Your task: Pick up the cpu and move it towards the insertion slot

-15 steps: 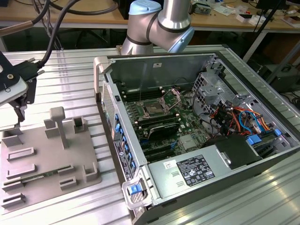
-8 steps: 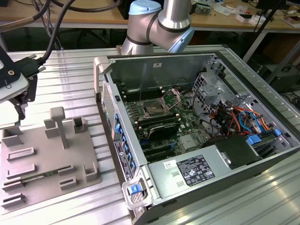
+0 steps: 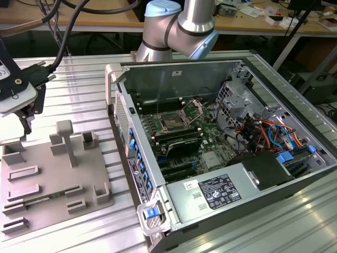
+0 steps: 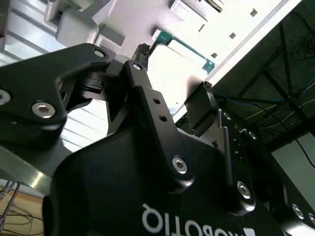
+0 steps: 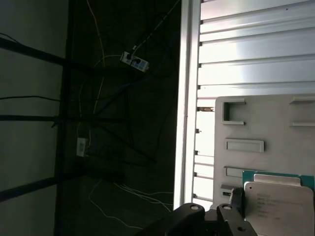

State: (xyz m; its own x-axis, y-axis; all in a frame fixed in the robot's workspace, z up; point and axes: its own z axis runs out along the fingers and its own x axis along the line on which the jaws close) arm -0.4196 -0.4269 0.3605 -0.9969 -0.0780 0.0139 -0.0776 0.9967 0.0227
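Black pincer (image 4: 174, 69) holds the silvery square cpu (image 5: 278, 204) above the grey plastic tray (image 3: 52, 174).

The arm (image 3: 196, 16) is a smooth silver tube with rounded pale blue joint caps (image 3: 158, 9), well behind the end effector (image 4: 174, 69). Thick black cables (image 3: 63, 37) lead to the end effector's mount, where a white and grey housing (image 3: 13, 84) sits just above it. The end effector itself is matte black, with a broad rounded body (image 4: 113, 196) and flat hinged bars (image 4: 147, 113) pinned with bright silver socket-head screws (image 4: 179, 164). White lettering (image 4: 197, 223) is printed across the body
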